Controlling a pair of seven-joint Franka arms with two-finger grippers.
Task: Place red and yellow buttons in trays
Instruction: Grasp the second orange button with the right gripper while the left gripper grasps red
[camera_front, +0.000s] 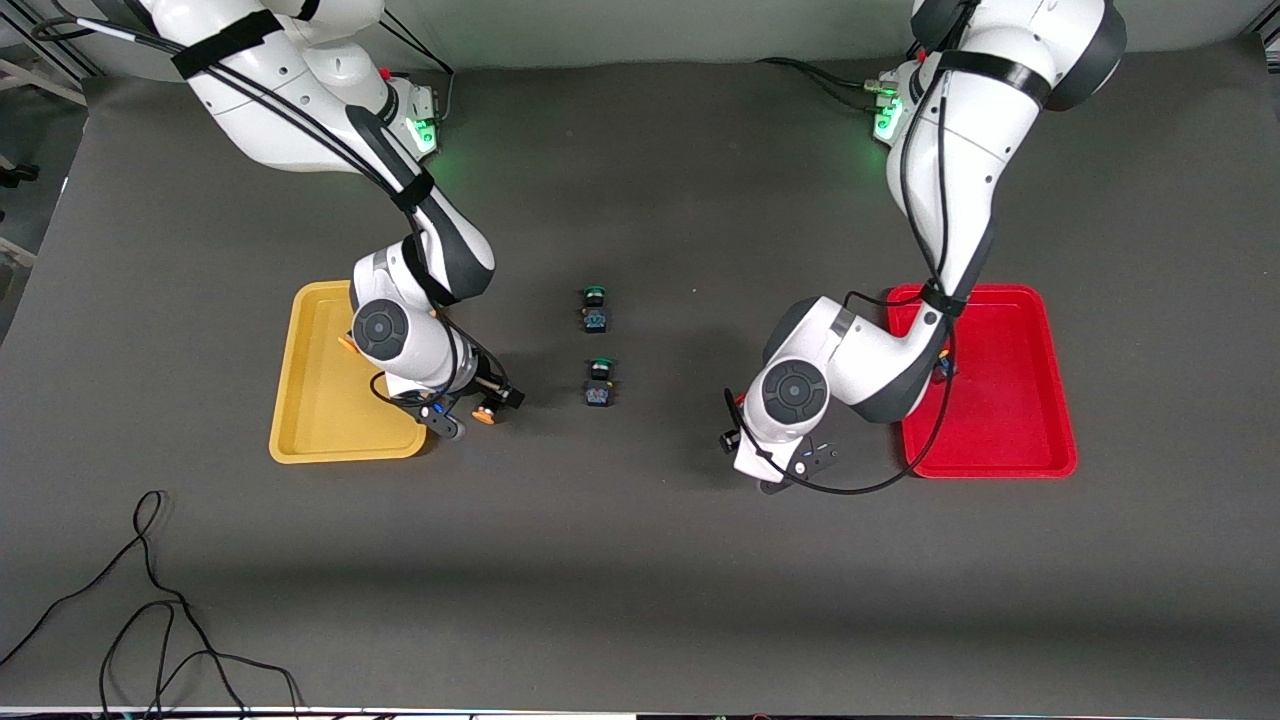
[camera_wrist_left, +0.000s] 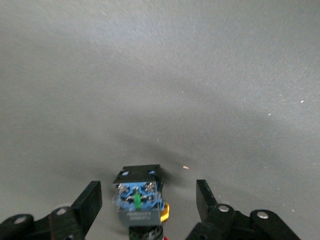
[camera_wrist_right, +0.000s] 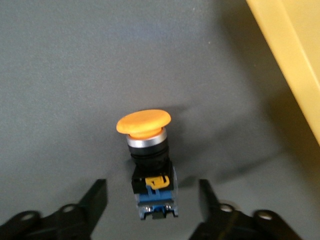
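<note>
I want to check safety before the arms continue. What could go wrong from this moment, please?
1. The right gripper is open around the yellow button, which lies on its side; closing on the rounded body might make it roll or twist out.
2. That button lies close to the yellow tray rim, so a finger might catch the rim.
3. The left gripper is open around a button whose cap is hardly visible; it may be gripped off-centre.

arms: glossy white shells, dark grey joints | cables: black, strapped | tool fingers (camera_wrist_right: 92, 200): black
</note>
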